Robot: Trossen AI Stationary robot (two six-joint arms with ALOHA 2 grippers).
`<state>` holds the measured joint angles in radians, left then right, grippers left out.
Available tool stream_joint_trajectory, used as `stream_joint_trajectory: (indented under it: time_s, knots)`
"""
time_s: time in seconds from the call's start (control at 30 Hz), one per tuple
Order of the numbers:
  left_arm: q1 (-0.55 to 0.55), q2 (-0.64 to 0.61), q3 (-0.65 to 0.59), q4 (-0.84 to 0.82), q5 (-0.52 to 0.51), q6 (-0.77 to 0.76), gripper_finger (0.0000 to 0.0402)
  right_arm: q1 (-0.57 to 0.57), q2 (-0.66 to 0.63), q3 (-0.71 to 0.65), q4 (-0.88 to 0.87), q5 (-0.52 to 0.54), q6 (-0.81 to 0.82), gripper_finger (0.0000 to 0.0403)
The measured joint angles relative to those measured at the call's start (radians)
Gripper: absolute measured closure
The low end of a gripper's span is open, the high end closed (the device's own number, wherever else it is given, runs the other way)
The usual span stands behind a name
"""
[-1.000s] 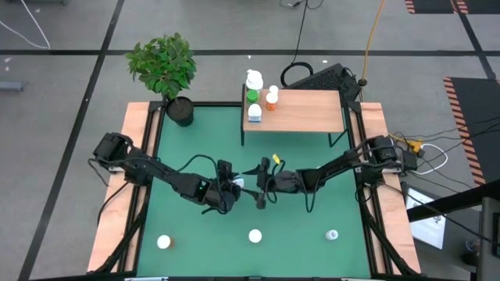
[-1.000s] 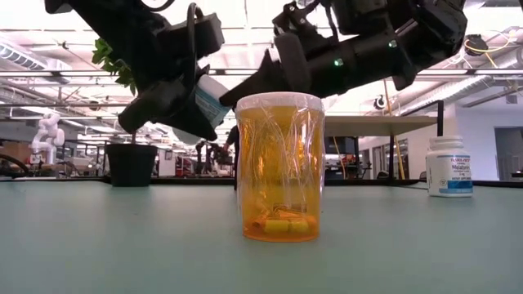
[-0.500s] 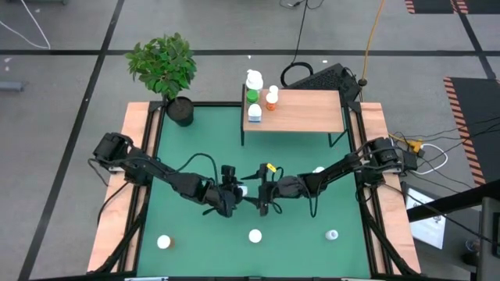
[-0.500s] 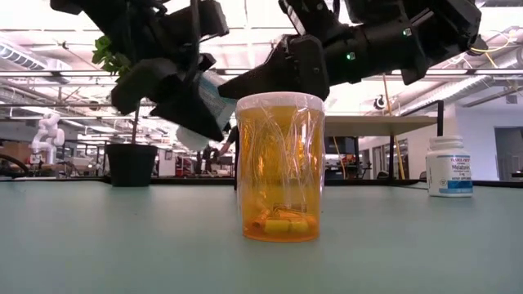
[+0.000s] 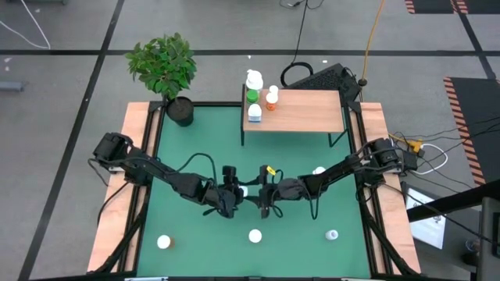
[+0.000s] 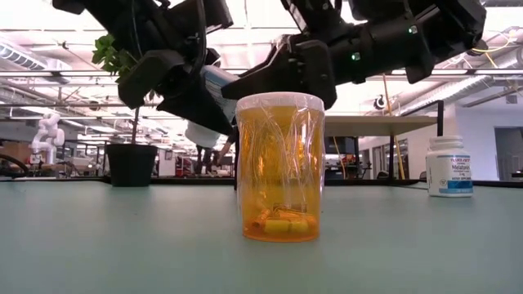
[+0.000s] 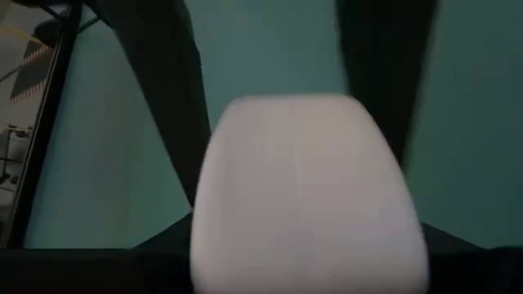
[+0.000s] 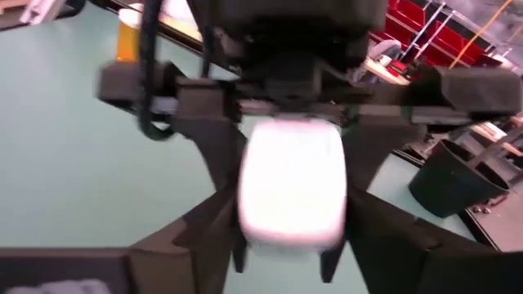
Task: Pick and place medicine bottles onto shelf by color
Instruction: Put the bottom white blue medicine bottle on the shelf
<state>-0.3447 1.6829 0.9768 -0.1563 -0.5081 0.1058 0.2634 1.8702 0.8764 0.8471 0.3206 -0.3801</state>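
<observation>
My left gripper [image 5: 232, 195] is shut on a white medicine bottle [image 5: 244, 190] above the middle of the green mat; the bottle also shows in the low view [image 6: 208, 102] and the left wrist view [image 7: 306, 192]. My right gripper [image 5: 264, 197] faces it from the right and is closing. Its fingers stand on either side of the bottle's free end [image 8: 290, 220]; I cannot tell whether they touch. The shelf [image 5: 308, 109] stands at the far edge, with five bottles [image 5: 255, 113] on its left end. My left gripper pinches the white bottle's body [image 7: 245, 163] between its two fingers, which lie across it. The fingers slant down from the table's left. The bottle is lifted clear of the mat and tilted, one end lower than the other [image 6: 200, 135].
An orange see-through bottle with a white cap [image 6: 279, 167] stands near the front edge [image 5: 255, 236]. Another stands at the front left. White bottles stand at the front right [image 5: 332, 234] and the right [image 5: 319, 170]. A potted plant [image 5: 164, 66] is at the far left.
My right gripper has moved toward the near edge and closer to the left gripper, until its fingers stand around the bottle's free end. My left gripper has turned, and the white bottle has tipped more steeply while staying lifted.
</observation>
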Motion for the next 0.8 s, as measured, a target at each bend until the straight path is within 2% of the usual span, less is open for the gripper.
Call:
stream_joint_trajectory:
  time_s: [0.17, 0.3, 0.4, 0.57, 0.67, 0.8]
  knots:
    - [0.016, -0.001, 0.001, -0.004, -0.012, -0.179, 0.0199, 0.002, 0.000, 0.000, -0.017, 0.032, -0.047, 0.0256]
    - [0.041, -0.036, 0.003, -0.088, -0.007, -0.341, 0.0165, 0.017, 0.000, 0.003, -0.026, 0.133, -0.110, 0.0258]
    - [0.055, -0.070, 0.005, -0.144, 0.065, -0.426, 0.0126, 0.038, 0.000, 0.003, -0.047, 0.235, -0.197, 0.0245]
    - [0.066, -0.122, 0.003, -0.167, 0.263, -0.509, 0.0061, 0.073, 0.000, 0.001, -0.145, 0.366, -0.365, 0.0243]
    - [0.079, -0.158, -0.002, -0.224, 0.307, -0.522, 0.0031, 0.091, 0.001, -0.002, -0.190, 0.485, -0.433, 0.0246]
    - [0.126, -0.191, -0.002, -0.255, 0.308, -0.539, 0.0012, 0.118, 0.001, -0.002, -0.180, 0.653, -0.532, 0.0246]
